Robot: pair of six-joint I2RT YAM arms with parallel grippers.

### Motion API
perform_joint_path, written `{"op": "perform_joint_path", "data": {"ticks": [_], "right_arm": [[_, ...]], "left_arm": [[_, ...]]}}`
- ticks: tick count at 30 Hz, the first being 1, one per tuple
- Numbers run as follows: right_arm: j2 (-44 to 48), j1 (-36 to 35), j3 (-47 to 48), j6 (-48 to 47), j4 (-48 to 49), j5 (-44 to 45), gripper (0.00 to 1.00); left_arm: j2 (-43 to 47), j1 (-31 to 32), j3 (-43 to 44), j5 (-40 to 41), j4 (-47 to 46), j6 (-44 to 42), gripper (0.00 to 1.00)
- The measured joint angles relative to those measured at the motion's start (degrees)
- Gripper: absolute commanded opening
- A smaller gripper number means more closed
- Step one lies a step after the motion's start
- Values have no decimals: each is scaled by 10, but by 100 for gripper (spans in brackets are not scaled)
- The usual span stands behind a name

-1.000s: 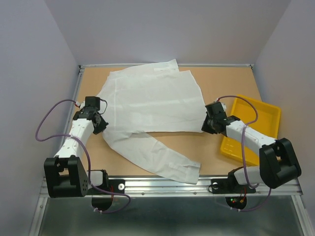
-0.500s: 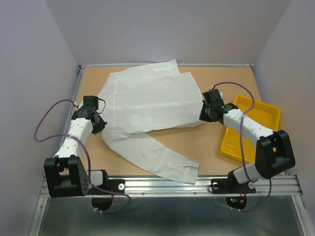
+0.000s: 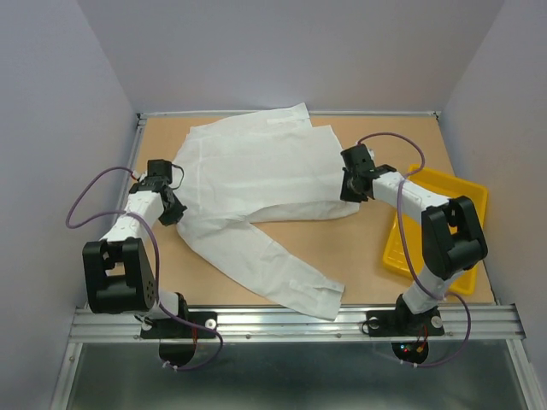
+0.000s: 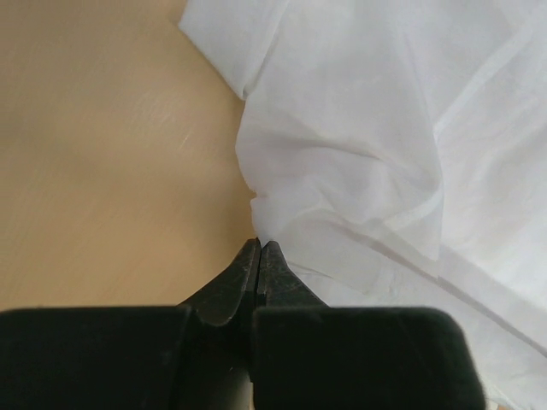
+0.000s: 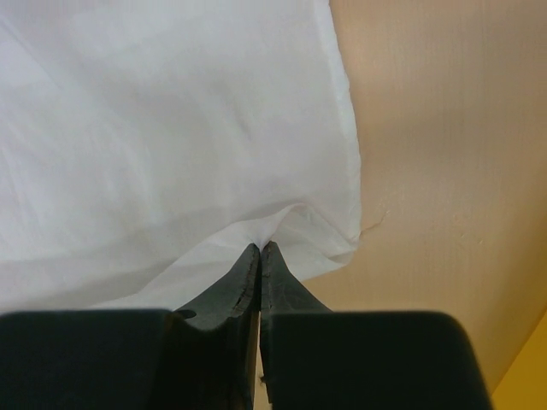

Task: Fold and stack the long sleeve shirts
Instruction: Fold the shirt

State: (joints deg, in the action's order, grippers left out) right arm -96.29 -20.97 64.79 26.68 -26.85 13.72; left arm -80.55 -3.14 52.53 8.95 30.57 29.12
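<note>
A thin white wrinkled long-sleeve shirt [image 3: 256, 175] is seen spread flat across the far half of the tan wooden bench [image 3: 342, 248], with one sleeve trailed down toward the near metal rail [image 3: 299, 318]. The left pincer [image 4: 259, 249] is clenched on a soft, puckered fold at the shirt's left edge, and the right pincer [image 5: 260, 248] is clamped on the crumpled hem at its right edge. A glossy yellow plastic tray [image 3: 466, 205] is set near the right side. The bench is boxed in by plain pale lavender walls [image 3: 256, 51]
</note>
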Motion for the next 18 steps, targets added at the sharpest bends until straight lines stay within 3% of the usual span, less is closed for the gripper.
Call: {"op": "perform_joint_path", "data": {"ticks": [13,18], "right_arm": [[-87,11,67,-9,0,7,15],[-109,11,82,-13,-1,11,27]], "left_arm": [[-68,-8,13,-14,-43,-11,15],[-80,-8,19,-14,-55,-11,20]]}}
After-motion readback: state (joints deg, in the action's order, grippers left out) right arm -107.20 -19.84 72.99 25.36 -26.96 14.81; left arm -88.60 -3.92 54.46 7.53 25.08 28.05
